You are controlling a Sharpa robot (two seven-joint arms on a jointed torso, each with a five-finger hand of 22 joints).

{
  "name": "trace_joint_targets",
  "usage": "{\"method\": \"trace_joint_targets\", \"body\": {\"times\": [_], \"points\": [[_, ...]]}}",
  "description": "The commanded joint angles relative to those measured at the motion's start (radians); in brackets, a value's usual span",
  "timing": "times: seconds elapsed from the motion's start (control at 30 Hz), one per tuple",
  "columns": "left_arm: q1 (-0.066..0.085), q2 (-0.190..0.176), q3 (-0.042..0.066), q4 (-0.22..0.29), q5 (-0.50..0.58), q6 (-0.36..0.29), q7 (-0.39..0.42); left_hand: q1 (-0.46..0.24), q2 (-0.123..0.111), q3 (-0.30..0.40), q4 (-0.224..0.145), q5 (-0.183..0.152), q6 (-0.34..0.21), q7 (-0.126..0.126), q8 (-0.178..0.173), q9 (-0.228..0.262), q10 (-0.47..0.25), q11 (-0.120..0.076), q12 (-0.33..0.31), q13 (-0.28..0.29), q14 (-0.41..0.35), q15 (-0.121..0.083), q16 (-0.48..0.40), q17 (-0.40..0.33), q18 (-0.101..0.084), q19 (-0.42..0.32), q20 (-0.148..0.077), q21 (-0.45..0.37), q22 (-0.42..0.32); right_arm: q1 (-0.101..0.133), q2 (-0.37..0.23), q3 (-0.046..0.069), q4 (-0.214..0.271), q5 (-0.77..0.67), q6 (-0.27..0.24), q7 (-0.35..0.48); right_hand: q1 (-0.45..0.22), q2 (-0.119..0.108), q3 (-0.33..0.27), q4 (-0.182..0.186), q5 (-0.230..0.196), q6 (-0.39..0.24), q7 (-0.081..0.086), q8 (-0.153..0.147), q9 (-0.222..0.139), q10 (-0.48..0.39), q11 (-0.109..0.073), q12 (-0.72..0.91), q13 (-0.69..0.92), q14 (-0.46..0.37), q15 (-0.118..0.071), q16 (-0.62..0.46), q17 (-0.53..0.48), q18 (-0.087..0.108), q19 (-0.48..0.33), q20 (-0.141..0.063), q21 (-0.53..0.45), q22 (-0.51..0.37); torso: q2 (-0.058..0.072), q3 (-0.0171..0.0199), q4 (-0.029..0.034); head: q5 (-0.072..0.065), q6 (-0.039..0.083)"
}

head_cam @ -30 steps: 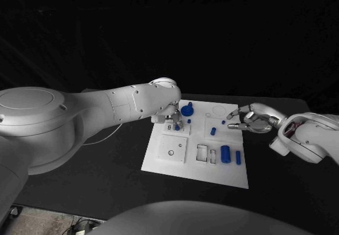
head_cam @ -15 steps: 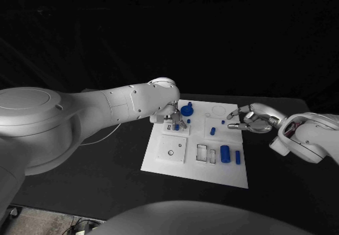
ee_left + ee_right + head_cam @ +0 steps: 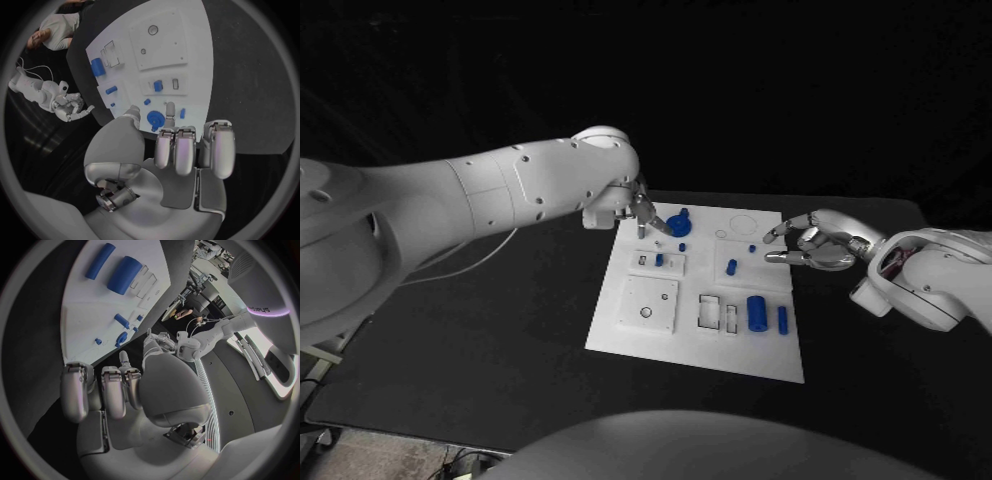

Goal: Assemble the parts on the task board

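The task board lay in the middle of the black tabletop, long side running from six toward twelve o'clock. Blue parts sat on it: a round knobbed piece near the board's eleven o'clock corner, a thick cylinder and a slim bar toward four o'clock, small pegs between. The left hand hung over the board's eleven o'clock corner, just beside the knobbed piece; its fingers were loosely curled and apart, holding nothing. The right hand hovered at the board's two o'clock edge, fingers loosely pinched and empty.

The risk, as I judged it: the left hand was close enough to the knobbed piece to nudge it off its seat if it dropped without lining up — and a skewed peg would jam rather than slide home.

The left fingertips were not touching the board — they hung well above it. Which small pegs were already seated was too fine to make out.
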Motion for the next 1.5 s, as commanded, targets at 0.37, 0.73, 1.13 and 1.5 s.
{"method": "trace_joint_targets", "body": {"times": [0.37, 0.73, 1.13, 1.5], "points": [[0.043, 0.100, 0.005, -0.229, -0.054, 0.128, -0.008, 0.079, 0.040, -0.010, -0.003, 0.092, 0.050, -0.019, 0.053, 0.044, 0.107, -0.015, 0.003, 0.261, 0.107, -0.011, 0.002, 0.263, -0.011, 0.071, -0.007, 0.016, 0.232, -0.001, 0.012, 0.000, 0.004, 0.002, 0.004, 0.022, -0.002, 0.010, -0.008, 0.000, 0.004, 0.009, -0.001, -0.004, -0.001, 0.104, 0.008, -0.001, 0.261, 0.104, 0.009, 0.003, 0.263, 0.012, -0.007, 0.001, -0.003, 0.207, 0.005, -0.0033, -0.0032, 0.003, 0.000], [-0.053, 0.259, 0.009, -0.484, -0.144, 0.100, 0.093, 0.096, 0.044, -0.032, -0.006, 0.166, 0.058, -0.032, 0.091, 0.107, 0.107, -0.027, 0.003, 0.261, 0.107, -0.021, 0.002, 0.263, -0.012, 0.073, -0.017, 0.017, 0.234, 0.002, 0.015, 0.000, 0.016, 0.003, 0.006, 0.019, -0.003, 0.011, -0.009, 0.000, 0.004, 0.009, -0.001, -0.004, -0.002, 0.104, 0.007, -0.001, 0.261, 0.104, 0.009, 0.003, 0.263, 0.012, -0.006, 0.001, -0.002, 0.207, 0.016, -0.0070, -0.0103, 0.009, 0.000], [-0.090, 0.311, 0.010, -0.581, -0.179, 0.045, 0.154, 0.134, 0.048, -0.025, -0.015, 0.211, 0.041, -0.029, 0.077, 0.119, 0.107, -0.025, 0.003, 0.261, 0.107, -0.020, 0.002, 0.263, -0.010, 0.069, -0.018, 0.013, 0.232, 0.005, 0.020, 0.000, 0.019, 0.004, 0.006, 0.017, -0.003, 0.011, -0.009, 0.000, 0.004, 0.009, -0.001, -0.004, -0.002, 0.104, 0.007, -0.001, 0.261, 0.104, 0.009, 0.003, 0.263, 0.012, -0.006, 0.001, -0.002, 0.207, 0.016, -0.0077, -0.0099, 0.006, 0.000], [-0.094, 0.306, 0.011, -0.578, -0.185, 0.035, 0.157, 0.154, 0.048, -0.024, -0.020, 0.201, 0.050, -0.032, 0.091, 0.148, 0.107, -0.027, 0.003, 0.261, 0.107, -0.020, 0.002, 0.263, -0.010, 0.067, -0.017, 0.011, 0.231, 0.005, 0.016, 0.000, 0.020, 0.004, 0.008, 0.014, -0.003, 0.011, -0.009, 0.000, 0.004, 0.009, -0.001, -0.004, -0.002, 0.104, 0.007, -0.001, 0.261, 0.104, 0.009, 0.003, 0.263, 0.012, -0.006, 0.001, -0.002, 0.207, 0.016, -0.0073, -0.0104, 0.005, 0.000]]}}
